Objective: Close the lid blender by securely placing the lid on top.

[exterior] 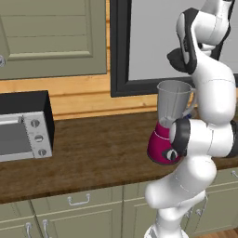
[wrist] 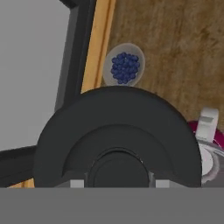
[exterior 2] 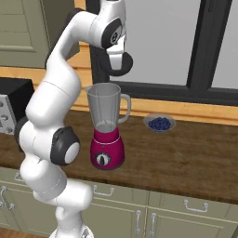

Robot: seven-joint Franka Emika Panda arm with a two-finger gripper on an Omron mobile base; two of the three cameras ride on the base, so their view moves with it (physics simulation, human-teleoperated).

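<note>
No readable text, brand or label on anything; the toaster oven [exterior: 23, 126] shows 3 plain knobs and the blender [exterior 2: 107, 135] has 1 unmarked black dial.

Arm pose: it rises from the base, bends back over itself, and the wrist hangs above the blender, pointing down. In the right base view the lid [exterior 2: 120, 62] sits at the end of the hand, above the open jar mouth and apart from it, offset slightly toward the window side. In the left base view the lid [exterior: 176, 60] shows as a dark disc tilted on edge, above and a bit right of the jar rim.

Pincer [wrist: 117, 181]: closed on the lid's centre knob, fingers at half spread. In the hand view the lid [wrist: 118, 135] covers most of the lower half, with the fingertips [wrist: 77, 183] just peeking at its lower edge.

Blender stands upright on the wooden bench [exterior 2: 195, 153], magenta base down, clear jar uncovered, handle toward the right. A small bowl of blueberries [exterior 2: 159, 123] sits on the bench to its right, near the window sill, well apart from the blender. Toaster oven is at the far left of the bench.
</note>
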